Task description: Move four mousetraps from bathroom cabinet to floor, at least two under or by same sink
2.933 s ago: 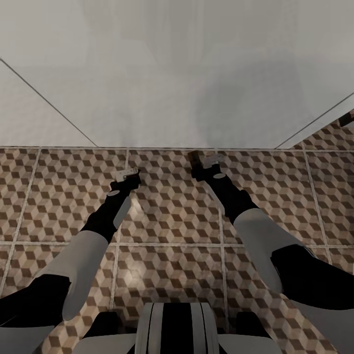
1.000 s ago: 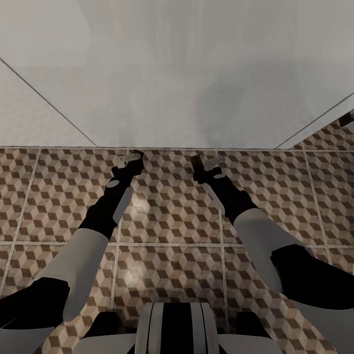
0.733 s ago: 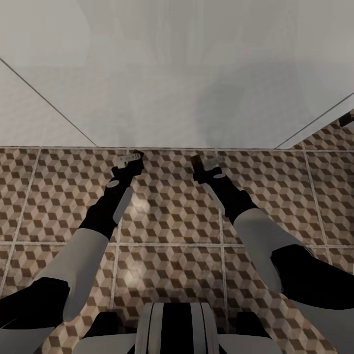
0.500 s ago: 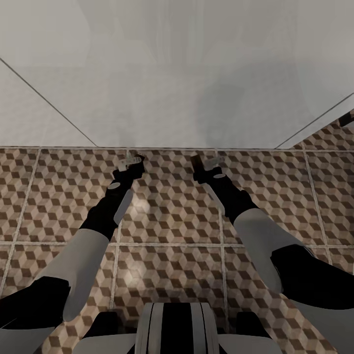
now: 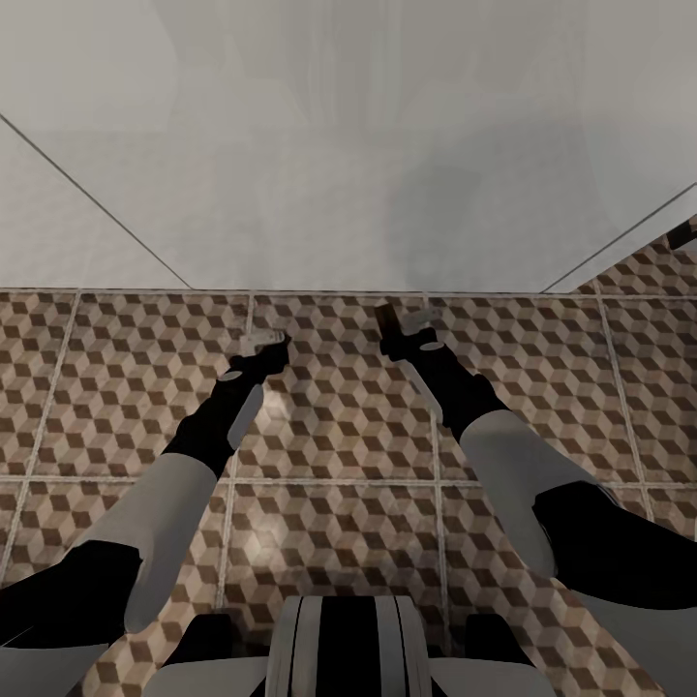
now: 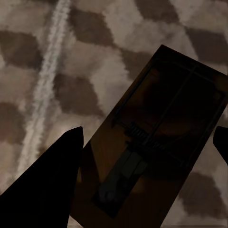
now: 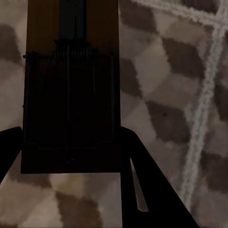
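Note:
One mousetrap (image 6: pixel 161 142), a brown board with dark wire, lies flat on the cube-patterned bathroom floor (image 5: pixel 339 416). My left gripper (image 5: pixel 266 338) hangs just over it, open, its dark fingers (image 6: pixel 52 180) spread wide on either side without touching. A second mousetrap (image 7: pixel 71 109) sits between the fingers of my right gripper (image 5: pixel 407 320), which is shut on its sides. Its brown end (image 5: pixel 384 314) pokes out toward the white panel. The cabinet and the sink's basin are out of view.
A tall white flat panel (image 5: pixel 348 194) meets the floor just beyond both grippers and blocks the way forward. A small dark object (image 5: pixel 685 232) shows at the far right edge. Patterned tiles stretch to both sides and back toward my base (image 5: pixel 348 649).
My left gripper has drawn back from the white panel toward me and lifted off its mousetrap, which stays on the floor. The right arm has held still.

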You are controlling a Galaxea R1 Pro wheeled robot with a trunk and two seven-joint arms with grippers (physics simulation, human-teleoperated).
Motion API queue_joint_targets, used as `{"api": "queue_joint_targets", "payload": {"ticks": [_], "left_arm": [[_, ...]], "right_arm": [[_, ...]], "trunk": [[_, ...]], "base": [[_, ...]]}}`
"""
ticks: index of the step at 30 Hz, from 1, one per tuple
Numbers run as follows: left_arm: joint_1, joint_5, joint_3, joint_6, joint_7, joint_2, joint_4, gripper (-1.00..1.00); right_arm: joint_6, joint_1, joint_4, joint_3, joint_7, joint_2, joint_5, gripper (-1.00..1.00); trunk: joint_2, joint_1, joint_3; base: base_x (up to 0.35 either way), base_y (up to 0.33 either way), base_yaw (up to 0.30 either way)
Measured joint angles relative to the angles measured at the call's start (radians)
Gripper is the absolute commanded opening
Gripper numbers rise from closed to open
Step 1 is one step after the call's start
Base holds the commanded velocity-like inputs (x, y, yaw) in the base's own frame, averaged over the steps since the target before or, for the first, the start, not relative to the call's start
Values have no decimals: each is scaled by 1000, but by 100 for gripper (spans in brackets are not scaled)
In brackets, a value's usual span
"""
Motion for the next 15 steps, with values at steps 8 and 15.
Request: {"api": "queue_joint_targets", "payload": {"ticks": [8, 15], "left_arm": [[0, 0, 0, 2, -1, 0, 0, -100], [0, -1, 0, 0, -1, 0, -6, -100]], "right_arm": [[-2, 0, -4, 0, 1, 0, 0, -100], [-2, 0, -5, 0, 2, 0, 0, -100]], "trunk": [[0, 0, 0], [0, 0, 0]], "base": [[0, 0, 0], [0, 0, 0]]}}
